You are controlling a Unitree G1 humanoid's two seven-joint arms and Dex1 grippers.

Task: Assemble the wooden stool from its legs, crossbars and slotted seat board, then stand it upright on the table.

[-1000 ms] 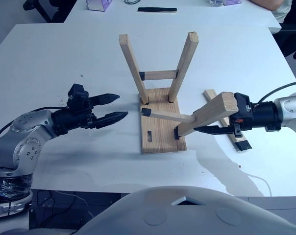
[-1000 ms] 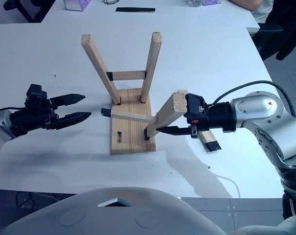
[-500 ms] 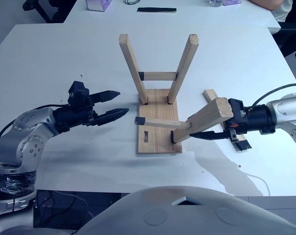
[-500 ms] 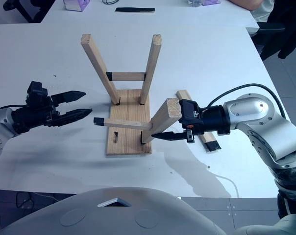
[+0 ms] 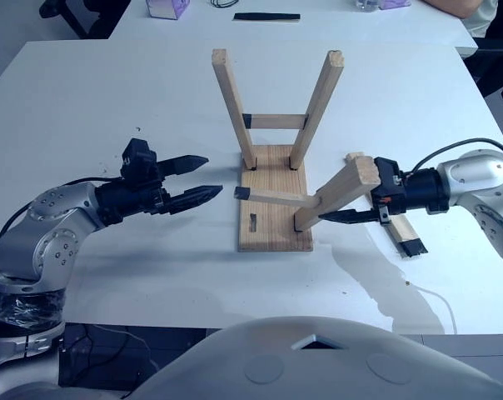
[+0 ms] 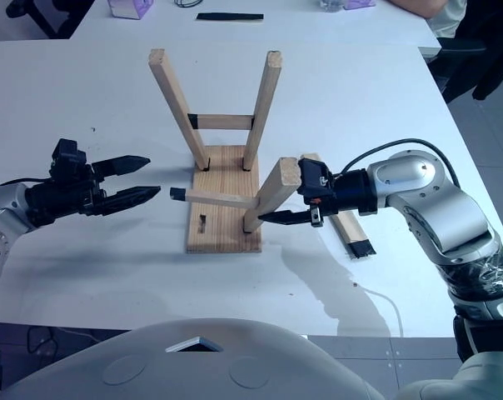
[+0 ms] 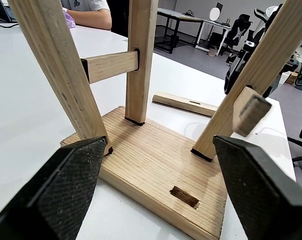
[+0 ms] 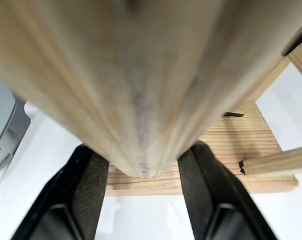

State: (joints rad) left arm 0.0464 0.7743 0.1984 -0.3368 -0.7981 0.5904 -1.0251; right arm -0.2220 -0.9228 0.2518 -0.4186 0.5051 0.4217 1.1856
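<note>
My left tool (image 5: 213, 174) hovers above the desk (image 5: 110, 100), just left of the stool parts. Its two fingers (image 7: 66, 185) are spread wide, holding nothing and touching nothing. In the left wrist view they frame the seat board from either side.

The seat board (image 5: 272, 240) lies flat on the desk in the middle. Two legs stand in its far slots: the left far leg (image 5: 234, 108) and the right far leg (image 5: 316, 108). They lean slightly apart towards their tops. A crossbar (image 5: 275, 122) joins them about halfway up. On the near left of the board one slot (image 5: 253, 222) is open.

A third leg (image 5: 345, 185) has its dark foot at the near right slot and tilts strongly out to the right. I cannot tell whether the foot is fully seated. A second crossbar (image 5: 276, 197) runs from this leg to the left, and its dark free end hangs high above the board, joined to nothing.

My right tool (image 5: 335, 210) is clamped on the tilted leg near its upper part. The right wrist view shows a black finger pressed against each side of the wood.

Behind that tool, a loose wooden piece (image 5: 405, 236) lies flat on the desk.
</note>
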